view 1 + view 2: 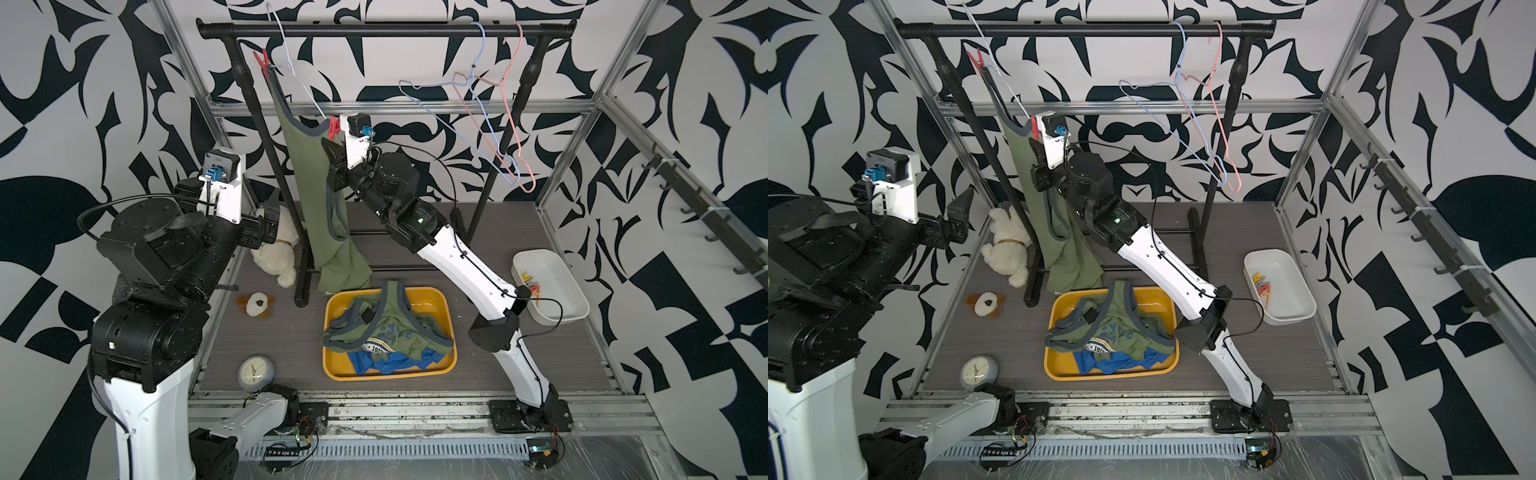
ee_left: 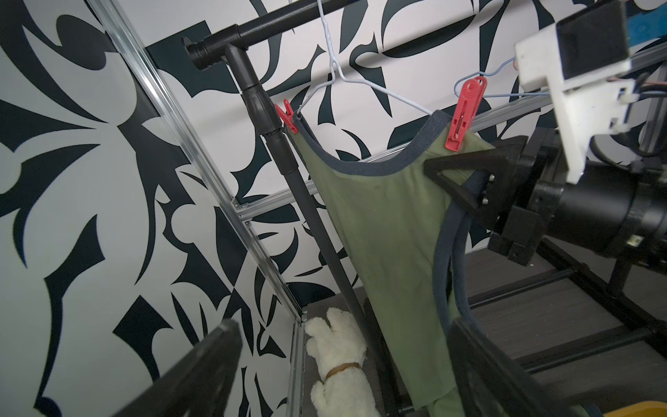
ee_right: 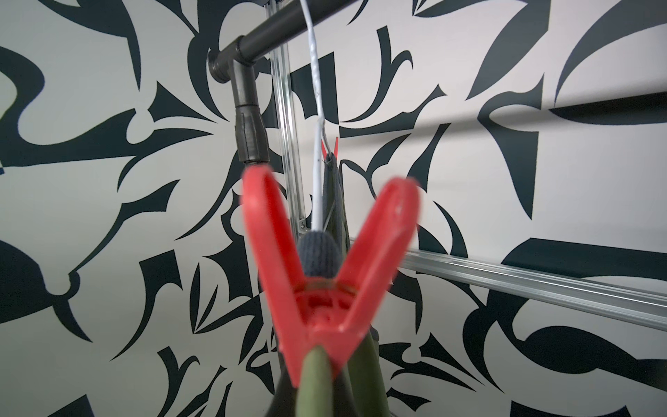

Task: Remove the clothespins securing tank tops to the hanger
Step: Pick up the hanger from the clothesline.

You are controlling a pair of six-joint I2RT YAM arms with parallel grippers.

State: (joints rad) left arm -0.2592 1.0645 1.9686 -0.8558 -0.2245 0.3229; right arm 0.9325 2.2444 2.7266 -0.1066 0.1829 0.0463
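While the near red clothespin (image 2: 465, 112) bites the grey-trimmed shoulder of the olive tank top (image 2: 379, 234) on the white hanger (image 2: 361, 85), my right gripper (image 2: 438, 170) sits just beneath it, claw pressed together against the cloth. Whether it pinches fabric I cannot tell. I reckon a tug from there drags cloth and hanger along the rail (image 2: 281, 21) instead of freeing the clothespin. My left gripper (image 1: 272, 220) hangs spread, well apart.
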